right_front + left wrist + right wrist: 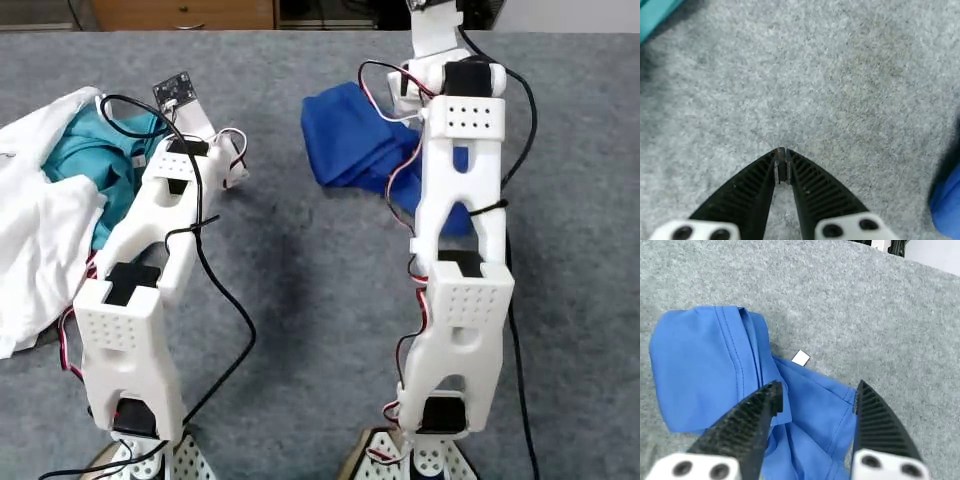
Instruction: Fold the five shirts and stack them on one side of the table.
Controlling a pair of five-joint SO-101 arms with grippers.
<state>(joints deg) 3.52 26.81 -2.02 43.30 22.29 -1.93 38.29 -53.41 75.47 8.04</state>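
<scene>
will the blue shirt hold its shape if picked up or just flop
Probably flop: the blue shirt lies crumpled in soft folds, so it likely drapes when lifted. The cloth looks thin, so probably light. Pushed over the fuzzy grey table cover, it may bunch up.

The high camera overlooks the counter; my wrist cameras look down close; all share the blue shirt.
</scene>
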